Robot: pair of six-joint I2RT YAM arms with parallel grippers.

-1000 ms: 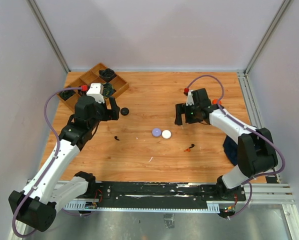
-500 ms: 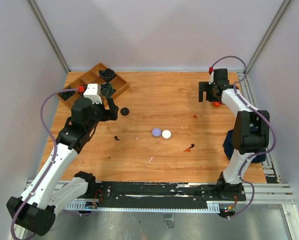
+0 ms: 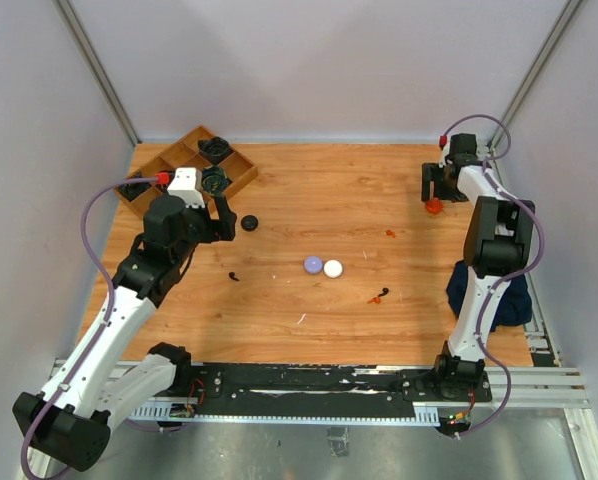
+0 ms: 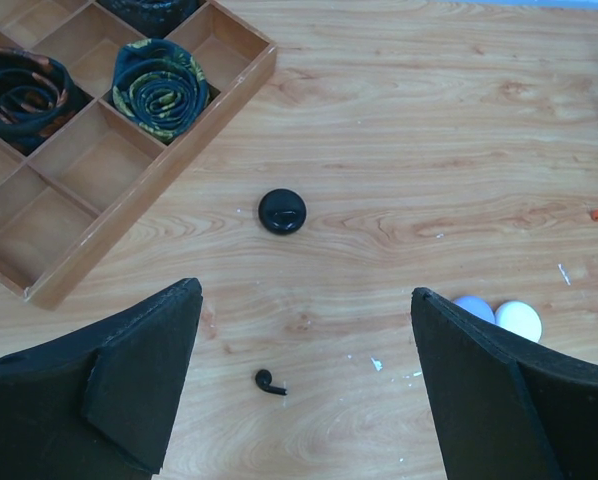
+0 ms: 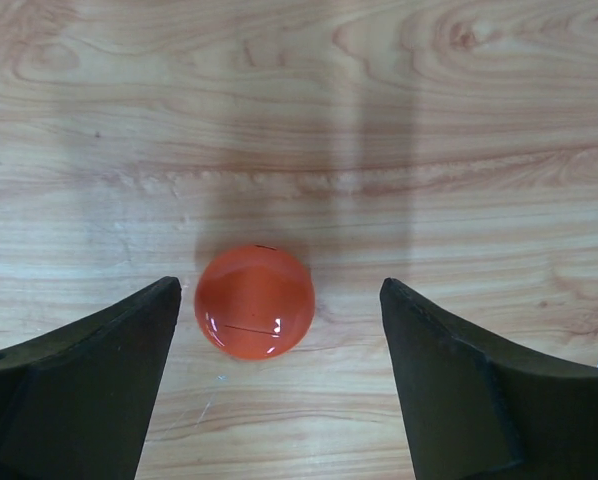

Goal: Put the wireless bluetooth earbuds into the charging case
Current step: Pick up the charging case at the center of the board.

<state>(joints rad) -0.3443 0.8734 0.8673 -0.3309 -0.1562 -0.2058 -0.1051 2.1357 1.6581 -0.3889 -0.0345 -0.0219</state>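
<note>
Right claw, spread wide, hangs over the glossy red-orange case at lower centre; closing off-centre could squirt it across the table. Left claw gapes wide, empty.

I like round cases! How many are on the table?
4: a black case beside the tray, a purple case and a white case side by side mid-table, an orange case under the right gripper. More could be hidden.

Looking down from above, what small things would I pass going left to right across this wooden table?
Wooden tray → black earbud → black round case → purple case → white case → orange case.
</note>
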